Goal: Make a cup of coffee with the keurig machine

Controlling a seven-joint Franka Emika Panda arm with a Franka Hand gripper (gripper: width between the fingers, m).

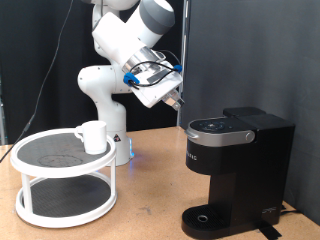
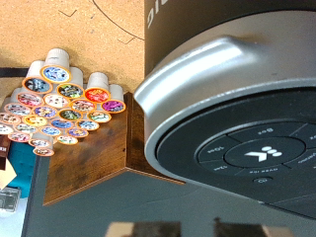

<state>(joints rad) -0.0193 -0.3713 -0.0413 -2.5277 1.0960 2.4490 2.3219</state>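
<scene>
Gripper [image 1: 176,99] hangs just above keurig machine [image 1: 235,170] lid, toward ext. view's left edge of it; lid down. Fingers' state: can't tell. Cup [image 1: 93,137] sits well apart on white stand [image 1: 65,182].

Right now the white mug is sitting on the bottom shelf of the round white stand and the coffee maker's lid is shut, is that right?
Not quite. The exterior view shows the mug on the top shelf of the round white stand, not the bottom one. The coffee maker does have its lid shut, and the claw hangs above it.
</scene>
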